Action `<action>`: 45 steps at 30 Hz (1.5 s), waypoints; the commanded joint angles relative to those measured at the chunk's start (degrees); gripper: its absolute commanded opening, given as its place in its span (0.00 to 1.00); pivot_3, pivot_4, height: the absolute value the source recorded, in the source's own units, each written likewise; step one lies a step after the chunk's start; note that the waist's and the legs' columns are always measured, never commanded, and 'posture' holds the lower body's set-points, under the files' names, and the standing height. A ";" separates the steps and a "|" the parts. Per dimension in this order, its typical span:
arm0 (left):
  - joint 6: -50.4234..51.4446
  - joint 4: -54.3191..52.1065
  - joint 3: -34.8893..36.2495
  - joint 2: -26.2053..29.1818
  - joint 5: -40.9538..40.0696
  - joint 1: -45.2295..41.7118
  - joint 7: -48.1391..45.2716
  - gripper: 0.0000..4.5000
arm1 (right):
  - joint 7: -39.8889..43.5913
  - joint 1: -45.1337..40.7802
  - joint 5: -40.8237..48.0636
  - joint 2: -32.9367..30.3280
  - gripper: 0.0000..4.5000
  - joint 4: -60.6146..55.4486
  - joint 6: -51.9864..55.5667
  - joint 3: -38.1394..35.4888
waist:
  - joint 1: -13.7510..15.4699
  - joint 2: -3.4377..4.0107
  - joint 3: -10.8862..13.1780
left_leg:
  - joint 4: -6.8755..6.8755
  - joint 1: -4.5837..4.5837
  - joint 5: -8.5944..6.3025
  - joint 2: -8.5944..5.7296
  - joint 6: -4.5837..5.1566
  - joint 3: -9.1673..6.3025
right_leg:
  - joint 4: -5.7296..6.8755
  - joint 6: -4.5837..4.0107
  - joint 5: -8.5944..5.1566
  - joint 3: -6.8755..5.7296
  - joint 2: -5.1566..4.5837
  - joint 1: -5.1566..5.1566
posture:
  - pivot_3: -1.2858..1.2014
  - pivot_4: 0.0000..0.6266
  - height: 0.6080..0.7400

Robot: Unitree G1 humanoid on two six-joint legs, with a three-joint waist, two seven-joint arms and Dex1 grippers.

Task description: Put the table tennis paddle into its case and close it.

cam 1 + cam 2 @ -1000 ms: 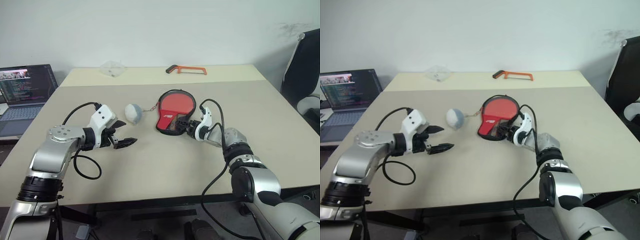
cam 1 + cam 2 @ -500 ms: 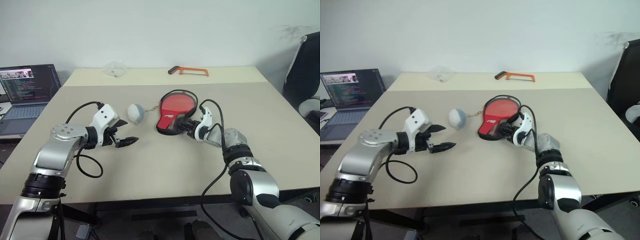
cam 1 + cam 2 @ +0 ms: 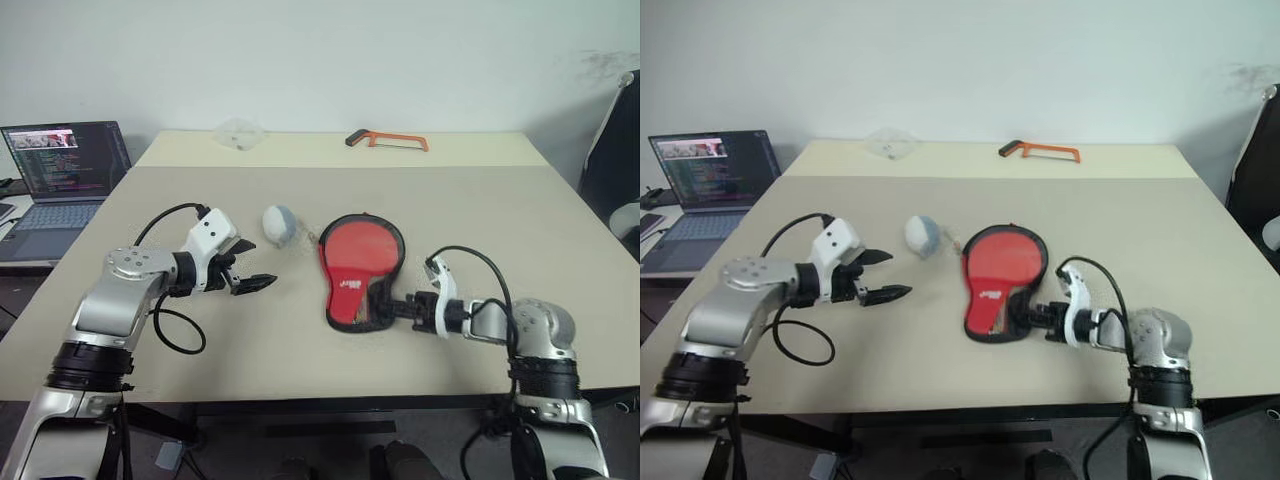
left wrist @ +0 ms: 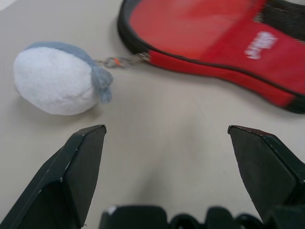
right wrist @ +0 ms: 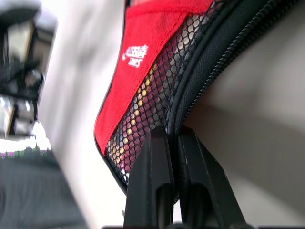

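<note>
Right gripper (image 3: 392,306) is clamped on the black zipper edge at the narrow end of the case (image 3: 361,263), which lies red side up mid-table (image 3: 500,220). Left gripper (image 3: 243,271) hovers wide open nearby, beside the grey-white plush toy.

one case (image 3: 360,265), one plush toy, perhaps one hacksaw (image 3: 386,139)
</note>
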 commanded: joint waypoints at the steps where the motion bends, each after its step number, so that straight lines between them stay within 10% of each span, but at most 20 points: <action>1: -1.98 0.40 -0.25 -0.11 0.47 -2.48 -0.98 1.00 | 2.48 2.59 3.57 -1.30 0.01 -6.28 4.00 2.13 | -0.01 0.00 0.00 | 0.00 0.00 0.00 0.00 0.00 0.00 | 0.00 0.00 0.00 0.00 0.00 0.00 | 0.52 0.24 1.00; 31: -2.80 3.45 -1.12 -1.08 1.58 -5.15 -2.25 1.00 | 2.94 10.90 4.27 -4.01 0.01 -16.95 2.04 5.14 | -0.20 -0.01 0.00 | 0.12 0.11 0.01 0.02 0.00 0.02 | -0.02 0.07 0.03 0.04 0.07 0.15 | 0.52 0.24 1.00; 45: -3.55 6.43 1.40 -1.35 1.90 -7.23 1.31 1.00 | 8.81 5.71 -2.87 -21.23 0.98 -18.29 -14.87 9.26 | -0.20 -0.08 0.02 | 0.17 0.12 0.02 -0.02 0.03 0.01 | -0.14 0.17 0.05 0.01 0.06 0.25 | 0.52 0.24 1.00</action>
